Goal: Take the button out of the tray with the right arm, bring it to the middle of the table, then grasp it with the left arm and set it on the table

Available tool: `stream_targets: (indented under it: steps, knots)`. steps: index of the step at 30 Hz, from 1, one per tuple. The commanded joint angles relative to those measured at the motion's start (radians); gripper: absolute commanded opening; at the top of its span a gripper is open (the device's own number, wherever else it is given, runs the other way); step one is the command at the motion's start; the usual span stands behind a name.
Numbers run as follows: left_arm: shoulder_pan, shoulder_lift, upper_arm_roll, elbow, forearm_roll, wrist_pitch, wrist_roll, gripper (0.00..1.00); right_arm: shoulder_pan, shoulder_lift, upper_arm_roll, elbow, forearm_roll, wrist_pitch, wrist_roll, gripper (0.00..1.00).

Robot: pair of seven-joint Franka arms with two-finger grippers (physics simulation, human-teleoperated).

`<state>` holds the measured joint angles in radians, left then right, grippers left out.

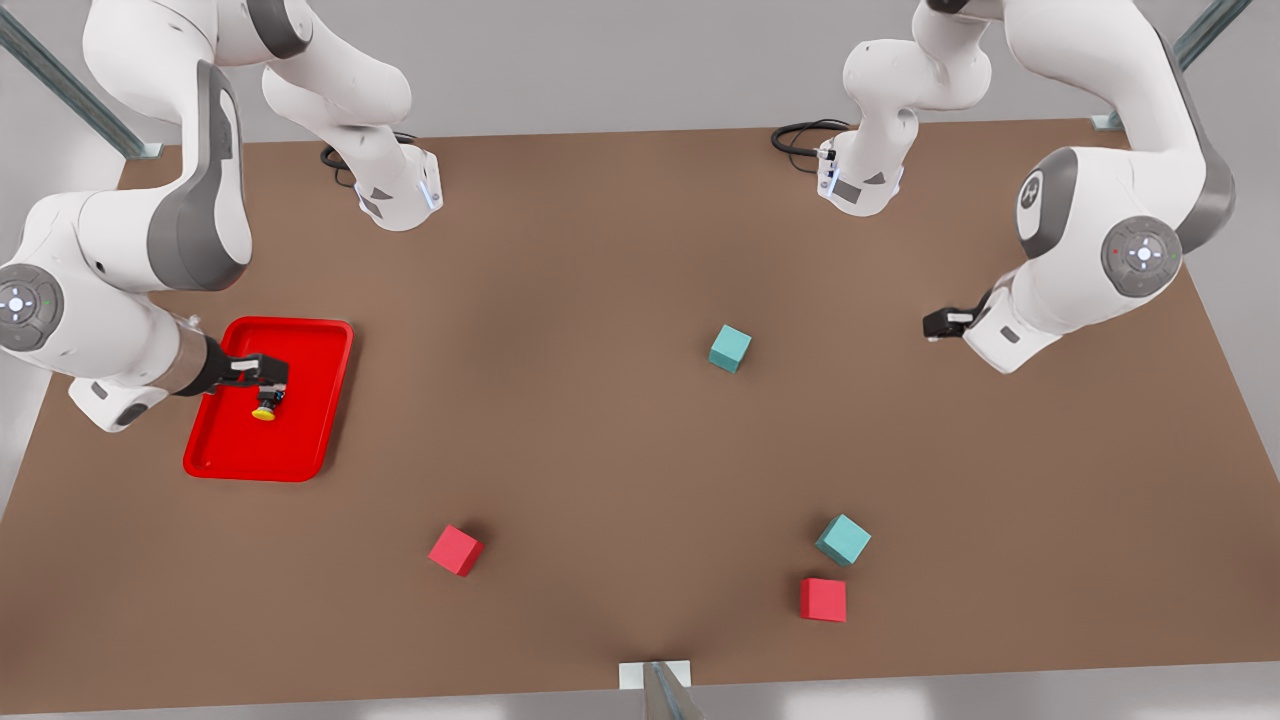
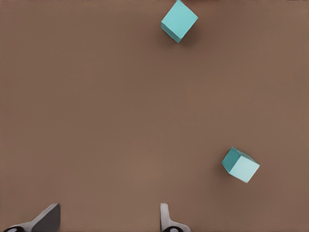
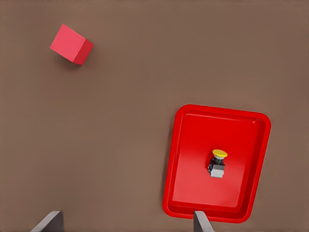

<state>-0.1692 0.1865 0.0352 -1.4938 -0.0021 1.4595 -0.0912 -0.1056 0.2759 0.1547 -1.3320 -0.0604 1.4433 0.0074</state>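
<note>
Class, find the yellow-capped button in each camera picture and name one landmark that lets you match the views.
Front view: the button lies inside the red tray, at the front view's left, under the right gripper.
Left wrist view: not in it.
Right wrist view: the button lies inside the tray.
Shared landmark: the tray.

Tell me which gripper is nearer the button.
Right. The right gripper hovers over the tray just above the button; the left gripper waits across the table, near the teal cubes.
</note>
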Motion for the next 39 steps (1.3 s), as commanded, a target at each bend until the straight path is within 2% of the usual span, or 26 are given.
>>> stream_targets:
  steps: [1, 4, 8, 11, 17, 21, 23, 25, 26, 29, 32, 39]
  knots:
    - [-0.001, 0.007, 0.0, 0.0, 0.002, 0.041, -0.027, 1.0, 0.0, -0.001, 0.0, 0.0, -0.002, 0.011, 0.002, 1.0]
    - [-0.001, 0.007, 0.0, 0.0, 0.002, 0.041, -0.027, 1.0, 0.012, -0.001, 0.0, -0.003, 0.001, 0.008, -0.001, 1.0]
    - [-0.001, 0.011, 0.0, 0.0, 0.004, 0.041, -0.025, 1.0, 0.027, 0.06, 0.0, -0.02, 0.005, -0.037, 0.072, 1.0]
    - [-0.001, 0.011, -0.001, 0.0, 0.004, 0.041, -0.025, 1.0, 0.021, 0.146, 0.0, -0.021, -0.079, -0.024, 0.02, 1.0]
    - [-0.001, 0.013, 0.0, 0.0, 0.004, 0.041, -0.025, 1.0, -0.094, 0.144, 0.0, -0.174, -0.081, 0.298, -0.038, 1.0]
    - [-0.003, 0.014, -0.002, 0.0, 0.004, 0.041, -0.027, 1.0, -0.106, 0.141, 0.0, -0.209, -0.076, 0.362, -0.047, 1.0]
    - [-0.004, 0.019, -0.003, 0.0, 0.004, 0.041, -0.025, 1.0, -0.158, 0.109, 0.002, -0.364, -0.076, 0.463, -0.052, 1.0]
    - [-0.015, 0.021, -0.003, 0.0, 0.004, 0.041, -0.025, 1.0, -0.23, -0.061, 0.002, -0.717, -0.078, 0.773, -0.106, 1.0]
    - [-0.016, 0.021, -0.002, 0.0, 0.004, 0.041, -0.025, 1.0, -0.258, -0.063, 0.002, -0.745, -0.085, 0.836, -0.165, 1.0]
    - [-0.016, 0.022, -0.003, 0.0, 0.004, 0.041, -0.027, 1.0, -0.299, -0.027, 0.002, -0.751, -0.194, 0.977, -0.253, 1.0]
    - [-0.016, 0.027, -0.003, 0.0, 0.004, 0.041, -0.027, 1.0, -0.316, 0.032, 0.002, -0.74, -0.203, 1.083, -0.343, 1.0]
    - [-0.018, 0.031, -0.003, 0.0, 0.004, 0.041, -0.027, 1.0, -0.319, 0.089, 0.002, -0.759, -0.197, 1.102, -0.339, 1.0]
